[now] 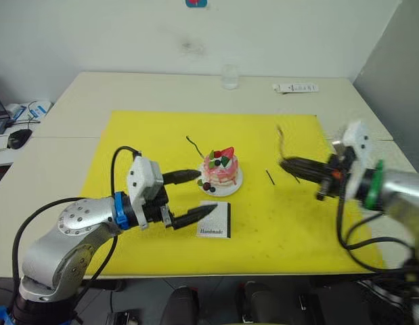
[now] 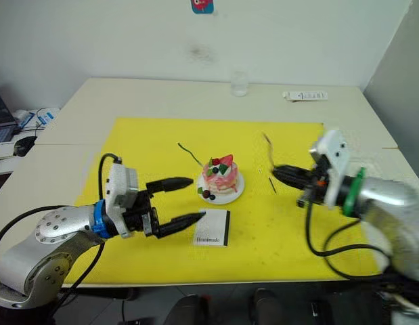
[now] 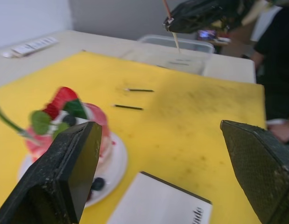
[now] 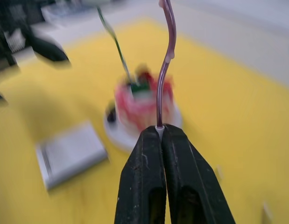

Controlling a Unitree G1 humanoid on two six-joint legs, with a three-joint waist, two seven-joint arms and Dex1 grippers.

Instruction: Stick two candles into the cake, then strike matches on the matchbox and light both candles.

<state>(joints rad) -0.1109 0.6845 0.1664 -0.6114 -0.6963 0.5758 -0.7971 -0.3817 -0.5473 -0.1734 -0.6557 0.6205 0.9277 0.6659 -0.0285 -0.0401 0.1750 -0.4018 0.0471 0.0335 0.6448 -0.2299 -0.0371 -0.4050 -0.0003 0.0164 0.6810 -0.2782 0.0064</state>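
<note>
While green candle [image 2: 189, 154] stands in cake [image 2: 221, 175], right gripper [image 2: 280, 175] jaws pinch pinkish candle [image 4: 165, 60], left gripper [image 2: 190, 200] jaws spread.

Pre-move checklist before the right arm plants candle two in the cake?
1. Right gripper shut on pink candle: ok.
2. Green candle already standing in the cake: ok.
3. Left gripper open and beside the cake, on the side away from the right arm: ok.
4. Which end of the pink candle points away from the gripper: cannot tell.
5. Matches lying loose on the mat, matchbox flat near the plate: ok.
</note>
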